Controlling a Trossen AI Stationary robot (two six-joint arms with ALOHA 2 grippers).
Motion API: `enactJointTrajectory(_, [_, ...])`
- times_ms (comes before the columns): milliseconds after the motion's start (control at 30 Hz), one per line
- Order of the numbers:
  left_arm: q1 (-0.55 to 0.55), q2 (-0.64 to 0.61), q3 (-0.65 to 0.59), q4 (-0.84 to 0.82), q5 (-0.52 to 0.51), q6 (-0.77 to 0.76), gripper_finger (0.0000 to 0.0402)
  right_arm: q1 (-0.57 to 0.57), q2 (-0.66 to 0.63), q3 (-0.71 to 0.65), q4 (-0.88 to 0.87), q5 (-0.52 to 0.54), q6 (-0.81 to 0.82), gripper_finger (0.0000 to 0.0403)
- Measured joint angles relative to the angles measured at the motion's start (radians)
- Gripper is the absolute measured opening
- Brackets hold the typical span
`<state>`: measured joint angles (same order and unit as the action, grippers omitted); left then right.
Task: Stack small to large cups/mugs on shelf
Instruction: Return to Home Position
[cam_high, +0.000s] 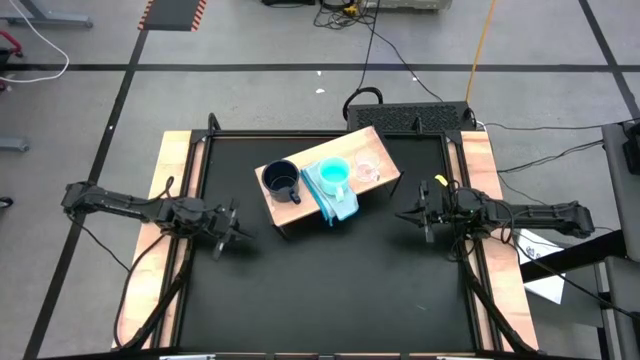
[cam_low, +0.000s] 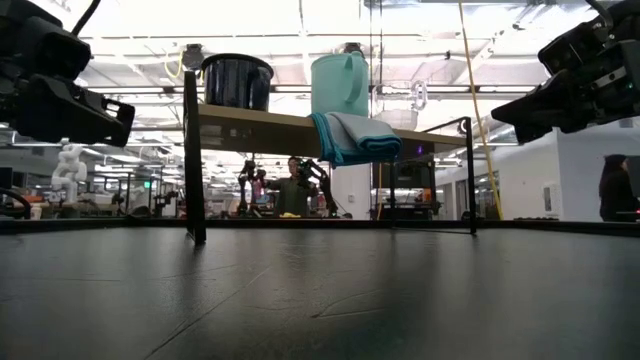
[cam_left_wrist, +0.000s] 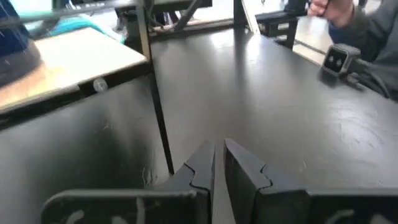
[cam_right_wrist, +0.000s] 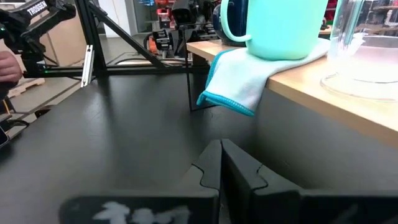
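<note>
The tan wooden shelf (cam_high: 300, 205) stands on thin dark legs at the middle of the black table. On it stand a dark navy mug (cam_high: 281, 180), a turquoise cup (cam_high: 333, 172) on a pale blue cloth (cam_high: 335, 200), and a clear glass mug (cam_high: 367, 165). My left gripper (cam_high: 237, 235) is shut and empty, left of the shelf. My right gripper (cam_high: 420, 212) is shut and empty, right of the shelf. In the right wrist view the turquoise cup (cam_right_wrist: 280, 28) and the glass mug (cam_right_wrist: 360, 43) show close ahead.
The cloth hangs over the shelf's near edge (cam_low: 350, 140). Wooden strips (cam_high: 165, 200) border the table's left and right sides. A black box with cables (cam_high: 410, 118) sits behind the table. People show in the room beyond (cam_low: 292, 185); a hand shows in the left wrist view (cam_left_wrist: 329, 9).
</note>
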<state>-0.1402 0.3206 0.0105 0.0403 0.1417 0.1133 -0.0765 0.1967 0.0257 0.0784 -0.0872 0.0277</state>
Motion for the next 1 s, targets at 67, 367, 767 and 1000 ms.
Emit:
enactJointTrajectory(67, [0.0, 0.0, 0.0, 0.023, -0.009, -0.026, 0.0037, 0.0, 0.0, 0.0, 0.0, 0.0, -0.002, 0.0])
enactJointTrajectory(367, [0.0, 0.0, 0.0, 0.037, -0.019, -0.041, 0.0037, 0.0, 0.0, 0.0, 0.0, 0.0, -0.002, 0.0])
enactJointTrajectory(767, [0.0, 0.0, 0.0, 0.037, -0.019, -0.04, 0.0037, 0.0, 0.0, 0.0, 0.0, 0.0, -0.002, 0.0])
enactJointTrajectory(1000, [0.0, 0.0, 0.0, 0.037, -0.02, -0.04, 0.0037, 0.0, 0.0, 0.0, 0.0, 0.0, -0.002, 0.0])
